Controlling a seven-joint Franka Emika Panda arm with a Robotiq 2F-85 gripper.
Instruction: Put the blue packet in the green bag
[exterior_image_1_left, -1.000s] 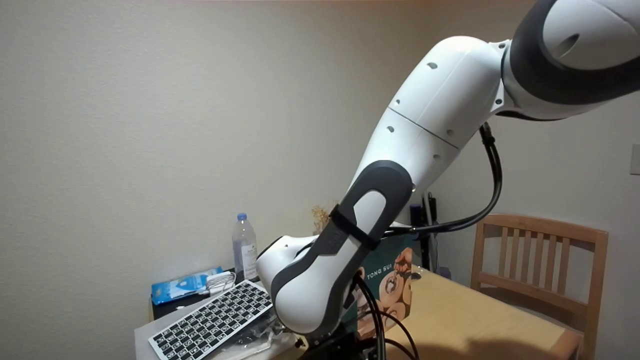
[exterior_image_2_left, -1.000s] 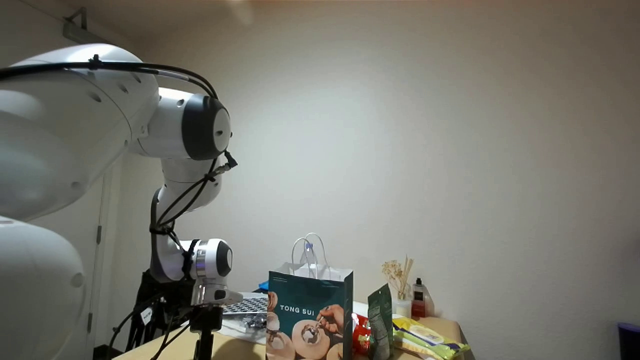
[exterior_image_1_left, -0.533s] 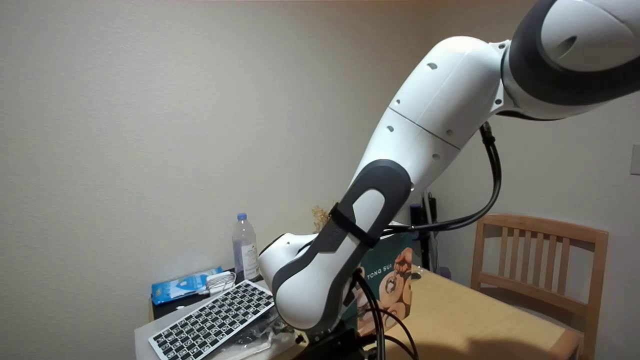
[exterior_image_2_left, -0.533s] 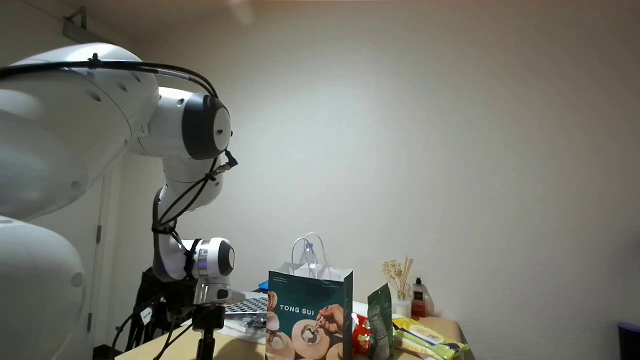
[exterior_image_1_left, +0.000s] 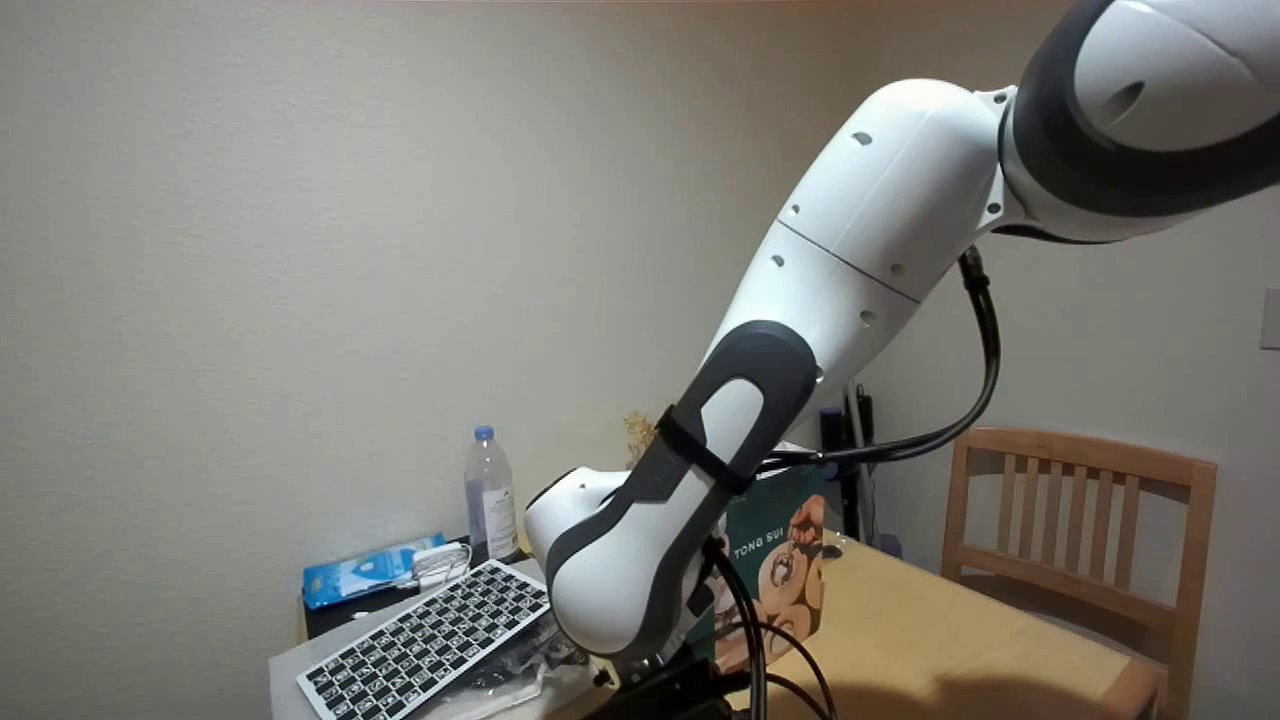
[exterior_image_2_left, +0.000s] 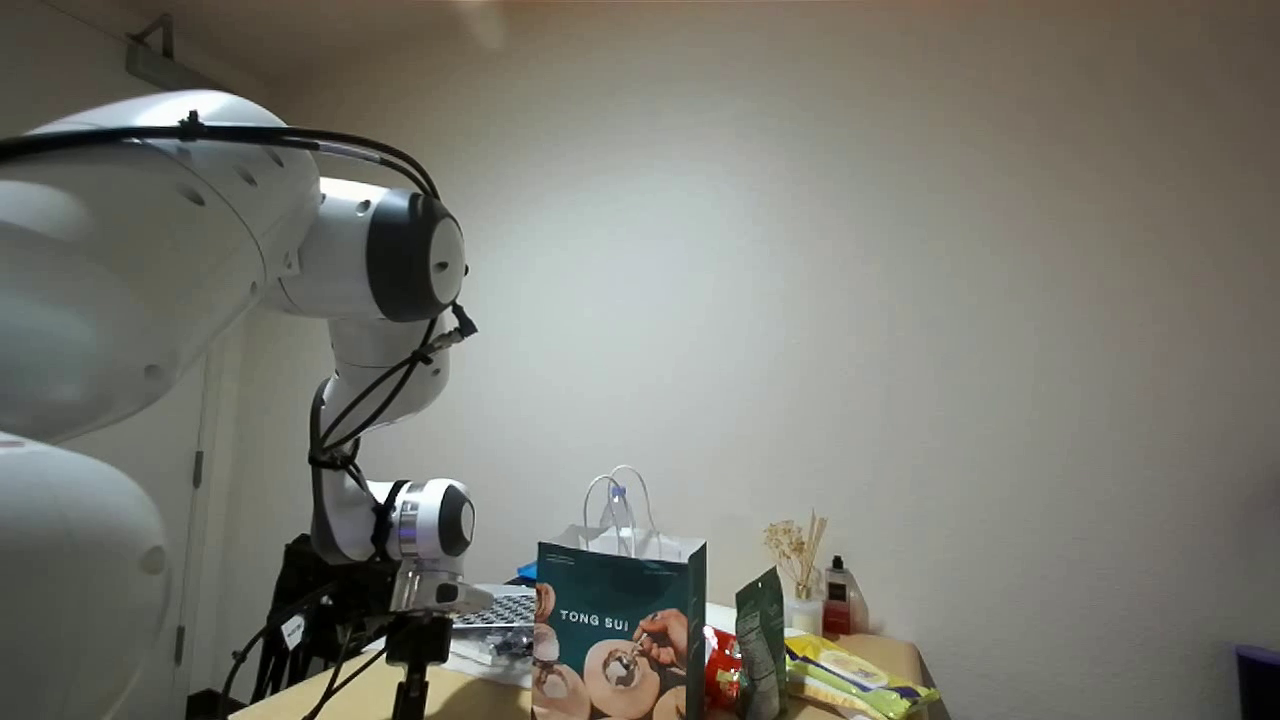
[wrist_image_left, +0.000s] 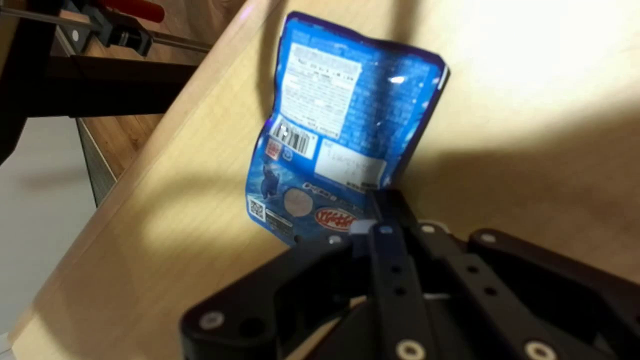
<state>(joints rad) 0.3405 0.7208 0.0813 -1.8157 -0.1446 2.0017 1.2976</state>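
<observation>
Saw the gripper (wrist_image_left: 378, 217) closed on the blue packet (wrist_image_left: 325, 132), pinching one side edge with jaws tight together. Found the packet outside the green bag (exterior_image_2_left: 618, 635), over the wooden table (wrist_image_left: 200, 250), with barcode and pale text panels on show and a bend across the middle (could not tell whether resting fully on the wood). Spotted the bag upright in both exterior views, lettered TONG SUI on the front, and partly hidden by the white arm (exterior_image_1_left: 860, 230) in an exterior view. Noted a red packet (exterior_image_2_left: 722, 668) and a dark green pouch (exterior_image_2_left: 761, 645) just beside the bag, with a yellow-green pack (exterior_image_2_left: 858, 678) lying nearby. In an exterior view, spied a flat blue-and-white pack (exterior_image_1_left: 365, 577) near a blue-capped bottle (exterior_image_1_left: 490, 505), and a checkered board (exterior_image_1_left: 425, 645).
</observation>
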